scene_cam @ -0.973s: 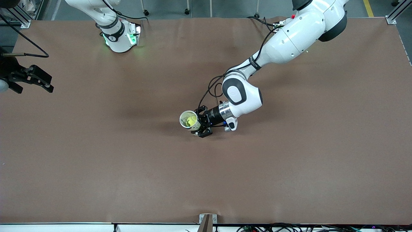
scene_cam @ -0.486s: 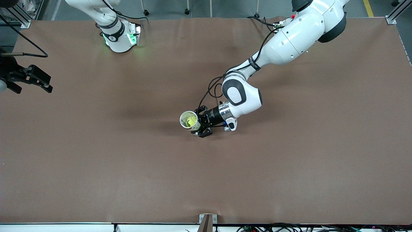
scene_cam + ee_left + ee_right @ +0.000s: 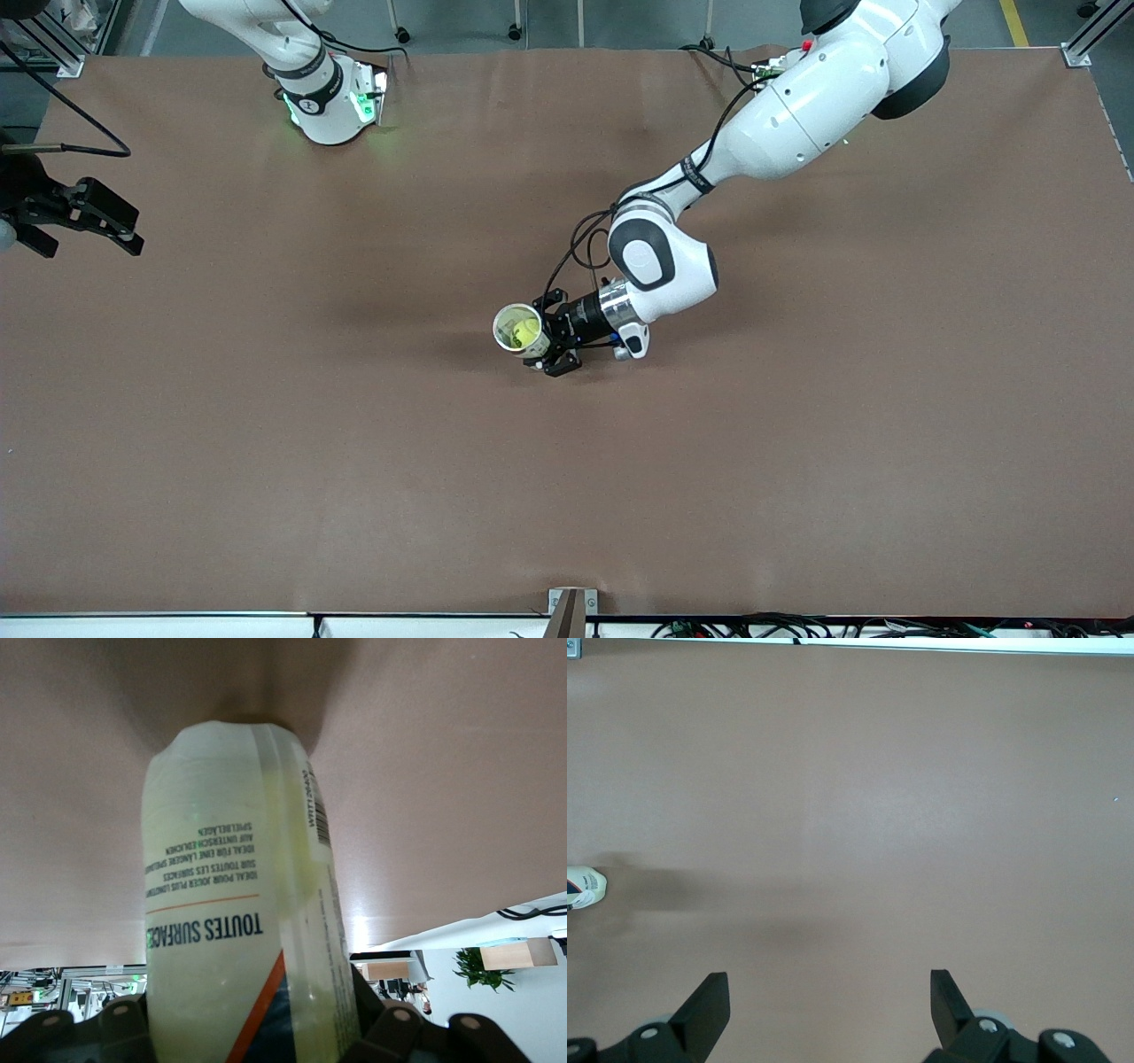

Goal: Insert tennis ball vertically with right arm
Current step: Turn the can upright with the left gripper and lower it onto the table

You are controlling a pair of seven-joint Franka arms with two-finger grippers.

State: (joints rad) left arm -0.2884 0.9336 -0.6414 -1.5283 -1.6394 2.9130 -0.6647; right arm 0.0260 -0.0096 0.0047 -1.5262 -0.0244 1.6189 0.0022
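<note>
Clear tube [image 3: 521, 330] with ball [image 3: 527, 331] inside stands mid-worktop [image 3: 797, 461], left tool [image 3: 551, 342] around it, grip unclear. Right tool [image 3: 89, 221] open, waiting over the worktop's edge at its own end; left should back off straight, no tipping.

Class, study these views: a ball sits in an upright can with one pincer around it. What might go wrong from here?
1. The left pincer flanks the tall, narrow can; withdrawing crookedly might tip it.
2. The tennis ball lies deep in the open can, so a toppled can may spill it onto the table.
3. The right pincer, open and empty, waits at the right arm's end of the table, too distant to steady the can.
</note>
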